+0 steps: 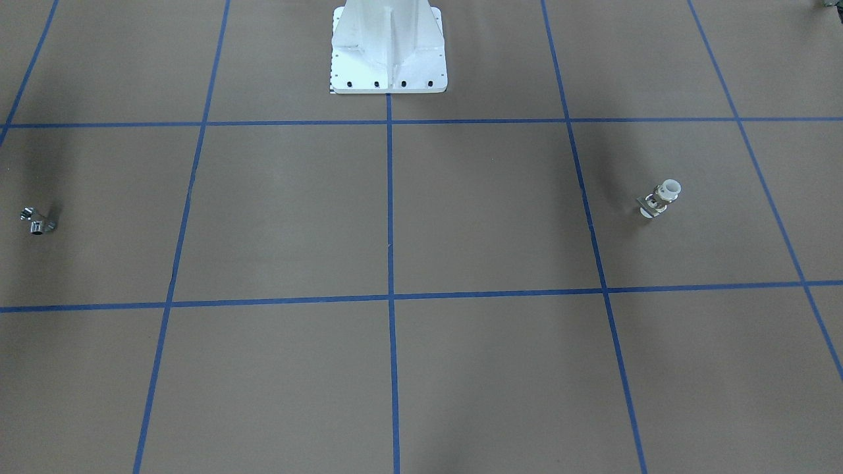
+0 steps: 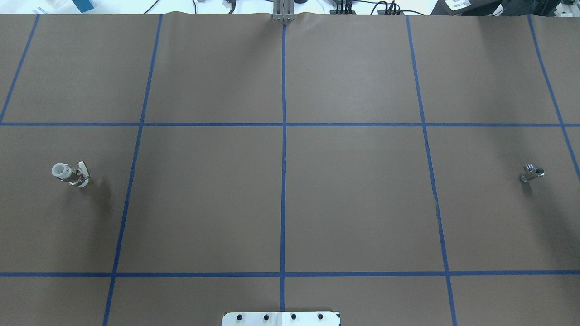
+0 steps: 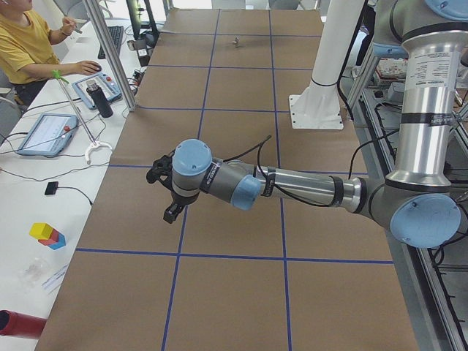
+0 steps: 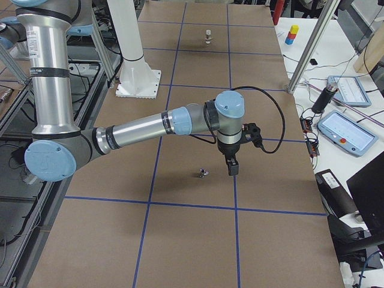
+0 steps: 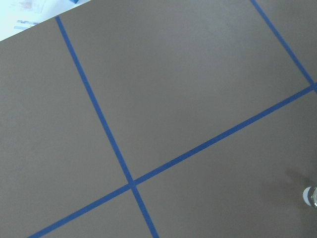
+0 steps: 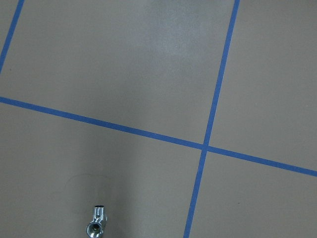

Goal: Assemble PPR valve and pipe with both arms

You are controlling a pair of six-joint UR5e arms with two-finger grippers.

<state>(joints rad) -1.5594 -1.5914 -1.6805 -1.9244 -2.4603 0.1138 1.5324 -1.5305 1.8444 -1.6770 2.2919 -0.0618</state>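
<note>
The PPR valve (image 1: 660, 197), with white ring ends and a flat lever, stands on the brown table at my left side (image 2: 70, 173); its edge shows in the left wrist view (image 5: 311, 197). The chrome pipe (image 1: 39, 222) lies at my right side (image 2: 531, 173) and shows low in the right wrist view (image 6: 97, 225). My left gripper (image 3: 167, 203) hangs above the table; only the left side view shows it, so I cannot tell if it is open. My right gripper (image 4: 231, 166) hangs just beside the pipe (image 4: 203, 173); I cannot tell its state either.
The white bolted pedestal (image 1: 388, 59) stands at the robot's edge of the table (image 2: 281, 318). Blue tape lines grid the brown surface. An operator (image 3: 22, 44) sits beyond the far edge, with tablets (image 3: 45, 133) and a bottle (image 3: 102, 99) on the side desk.
</note>
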